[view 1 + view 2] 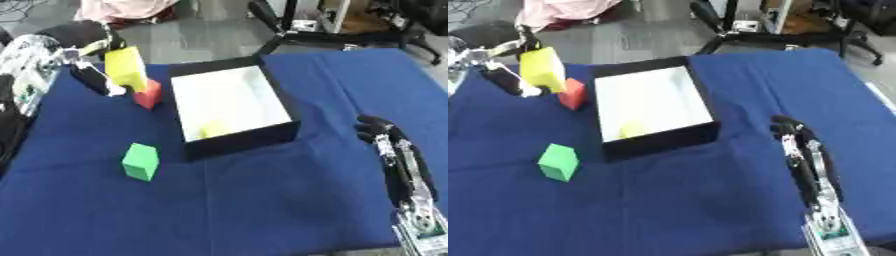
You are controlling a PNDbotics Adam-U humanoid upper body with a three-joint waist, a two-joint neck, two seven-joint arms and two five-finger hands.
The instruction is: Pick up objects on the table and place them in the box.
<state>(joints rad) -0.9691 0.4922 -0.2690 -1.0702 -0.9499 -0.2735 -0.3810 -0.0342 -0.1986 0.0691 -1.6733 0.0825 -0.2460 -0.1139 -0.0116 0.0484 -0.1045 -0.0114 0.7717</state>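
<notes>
Left robot hand point(87, 60) grips yellow block point(125, 67), upper left; red block point(148, 94) and green block point(140, 161) remain outside box point(241, 142); right robot hand point(378, 129) idle, fingers curled.

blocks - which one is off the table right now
The yellow block: the left hand holds it up left of the box. The red block and green block sit on the blue cloth.

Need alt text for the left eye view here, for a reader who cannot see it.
The robot's left hand holds a yellow block lifted above a blue table, left of a black box. A red block and a green cube lie outside the box; the right hand rests at lower right.
</notes>
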